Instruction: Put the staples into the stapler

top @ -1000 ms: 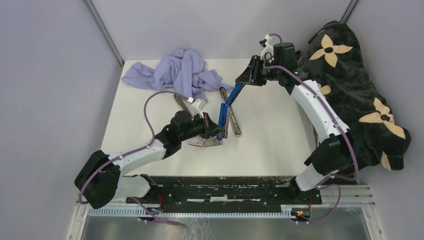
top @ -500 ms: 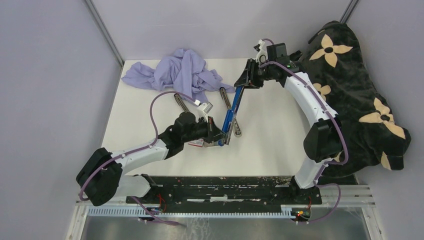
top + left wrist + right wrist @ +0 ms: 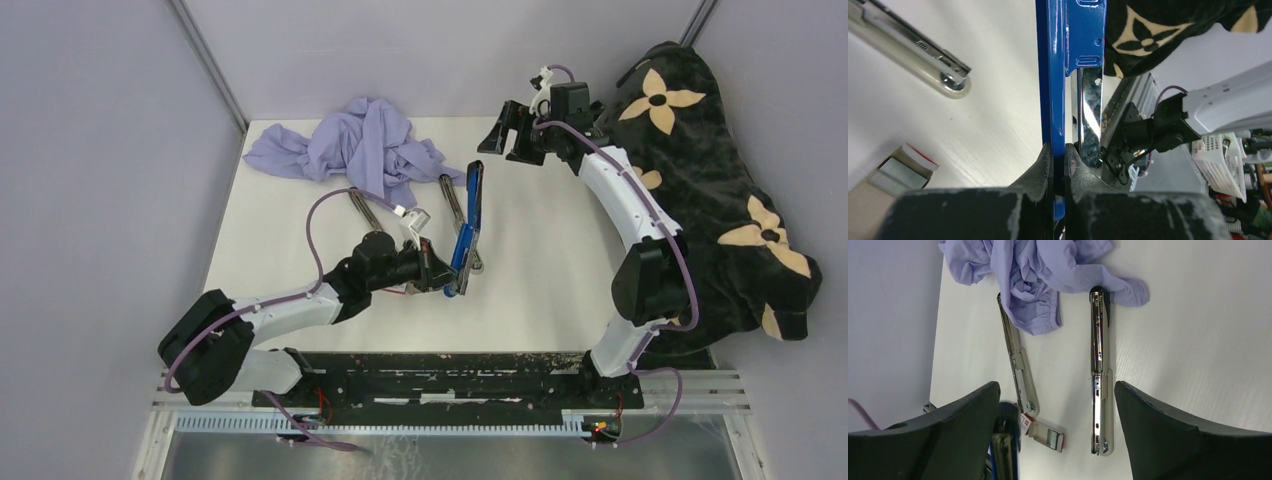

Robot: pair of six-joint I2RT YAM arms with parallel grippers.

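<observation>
Right gripper [image 3: 502, 148], fingers now wide, has let go and drawn back; left gripper [image 3: 1058, 150] alone pinches the blue stapler [image 3: 468, 222]. Staples [image 3: 1052, 438] lie in their tray just beside it, not yet loaded.

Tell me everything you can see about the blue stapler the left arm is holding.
The blue stapler is long, slim, blue-painted metal with a shiny chrome rail alongside. The left gripper is shut on its near end, fingers pinching the blue plate edge-on. It points away from the arm bases, overlapping a silvery stapler in the top view. The right gripper is open, clear of it.
</observation>
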